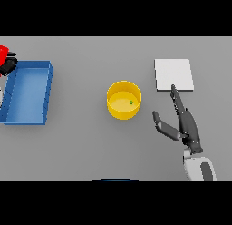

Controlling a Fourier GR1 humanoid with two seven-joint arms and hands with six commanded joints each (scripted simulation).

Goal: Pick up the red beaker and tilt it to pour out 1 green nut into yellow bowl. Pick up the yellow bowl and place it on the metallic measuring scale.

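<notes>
At the far left edge, well left of the bowl (123,100), we saw the left hand (8,64) with its dark fingers curled round the red beaker (3,51), just above the corner of a blue tray (28,92). The tray lay left of the bowl, apart from it. The bowl stood upright on the table (90,147), and one green nut (132,102) lay inside it. The scale (174,74) was right of the bowl and higher. The right hand (186,124) was lower right of the bowl, fingers straight and spread, the tips touching the scale's lower edge.
</notes>
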